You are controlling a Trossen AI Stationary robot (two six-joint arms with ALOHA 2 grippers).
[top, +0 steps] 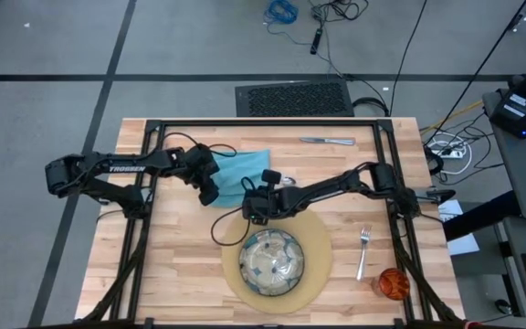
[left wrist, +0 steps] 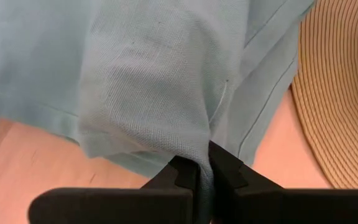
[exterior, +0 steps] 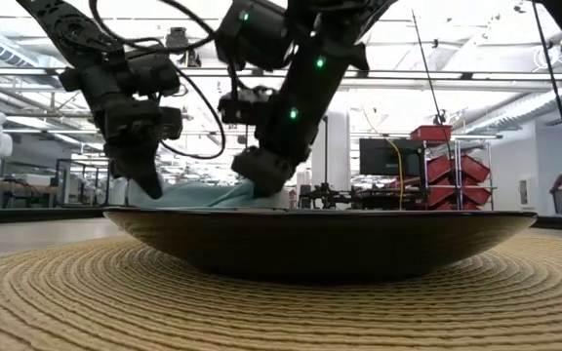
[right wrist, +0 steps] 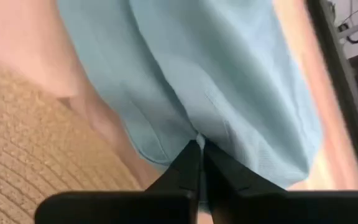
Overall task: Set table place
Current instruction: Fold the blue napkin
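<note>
High view: the pale butcher-block wooden table [top: 181, 274] carries a round tan woven placemat [top: 316, 251] at lower centre, with a green-patterned glazed bowl [top: 271, 263] resting on it. A teal cloth napkin [top: 237, 174] lies just above the placemat's upper-left edge, between the two arms. The left gripper [top: 207, 194] comes in from the left and meets the napkin's left edge; the right gripper [top: 250, 208] reaches in from the right to its lower edge, beside the placemat rim. A silver fork [top: 362, 252] and a small orange translucent cup [top: 393, 283] sit lower right, and a silver knife [top: 327, 141] lies near the top edge, all well apart from both grippers.

Low view: beyond the bowl's dark rim, both grippers point down onto the napkin, which shows as a low teal heap between them.

Left wrist view: the left gripper is clamped on a pinched fold of napkin, with the placemat at the frame's right.

Right wrist view: the right gripper is likewise closed on a napkin edge, with the placemat at lower left.

Both arms are equally near the cloth, so any repositioning probably depends on them travelling together, the napkin stretched between them.
</note>
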